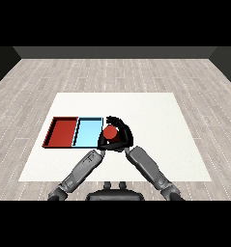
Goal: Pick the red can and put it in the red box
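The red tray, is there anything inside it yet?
Nothing shows inside the red tray; its floor is bare. The red can is off to its right, past the light blue tray, with the right hand curled round it. The can's underside is hidden.

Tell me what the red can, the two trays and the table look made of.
Red can: smooth, matte red top, possibly metal or plastic; its sides are hidden by the right hand. Red tray and light blue tray: flat, uniform colour with thin dark rims, likely plastic. Table: plain matte white, material unclear.
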You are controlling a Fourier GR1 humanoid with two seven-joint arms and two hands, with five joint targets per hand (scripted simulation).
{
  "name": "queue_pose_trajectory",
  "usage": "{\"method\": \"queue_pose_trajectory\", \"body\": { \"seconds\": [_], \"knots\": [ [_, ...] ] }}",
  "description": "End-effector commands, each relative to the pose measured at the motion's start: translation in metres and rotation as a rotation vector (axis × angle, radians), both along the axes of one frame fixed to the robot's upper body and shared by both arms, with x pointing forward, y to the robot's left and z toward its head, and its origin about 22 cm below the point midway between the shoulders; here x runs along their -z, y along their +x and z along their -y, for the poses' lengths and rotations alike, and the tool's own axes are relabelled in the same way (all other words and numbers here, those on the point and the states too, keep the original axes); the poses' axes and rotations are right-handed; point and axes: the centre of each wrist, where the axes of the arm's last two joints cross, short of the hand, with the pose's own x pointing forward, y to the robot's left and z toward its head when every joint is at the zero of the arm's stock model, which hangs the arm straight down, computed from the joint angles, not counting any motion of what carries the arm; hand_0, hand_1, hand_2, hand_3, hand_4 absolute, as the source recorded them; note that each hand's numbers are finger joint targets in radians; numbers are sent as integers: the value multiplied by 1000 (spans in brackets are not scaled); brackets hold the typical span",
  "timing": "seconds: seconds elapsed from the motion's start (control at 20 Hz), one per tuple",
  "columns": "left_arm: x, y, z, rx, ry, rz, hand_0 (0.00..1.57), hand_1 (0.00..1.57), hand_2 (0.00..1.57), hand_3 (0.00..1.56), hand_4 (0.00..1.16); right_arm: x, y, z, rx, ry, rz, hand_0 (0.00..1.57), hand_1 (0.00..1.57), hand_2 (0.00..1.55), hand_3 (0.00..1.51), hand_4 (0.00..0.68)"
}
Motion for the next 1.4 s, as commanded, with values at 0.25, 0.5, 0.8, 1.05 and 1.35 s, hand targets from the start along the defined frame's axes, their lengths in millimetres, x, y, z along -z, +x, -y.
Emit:
{"method": "queue_pose_trajectory", "body": {
  "seconds": [0.25, 0.5, 0.8, 1.05, 1.35],
  "knots": [
    [10, 11, -1, 22, 14, 32, 1571, 1571, 1571, 1476, 1153, 3, -3, 25, 5, -31, 33, 0, 0, 0, 0, 0],
    [-7, 13, -8, 8, -9, -5, 1571, 1571, 1571, 1479, 1145, -21, -6, 24, 109, -30, 75, 0, 0, 0, 0, 0],
    [13, 1, -3, -17, -16, -23, 1571, 1571, 1571, 1491, 1118, -55, -2, 67, 154, 61, 177, 0, 0, 0, 0, 0],
    [9, -3, -42, -69, 1, 7, 1571, 1571, 1567, 1465, 1129, -85, -28, 85, 247, 62, 178, 0, 0, 0, 0, 0],
    [-20, 17, -92, -134, 70, 61, 1571, 1571, 1571, 1460, 1121, -39, -18, 171, 346, 81, 109, 0, 0, 0, 0, 0]
  ]
}}
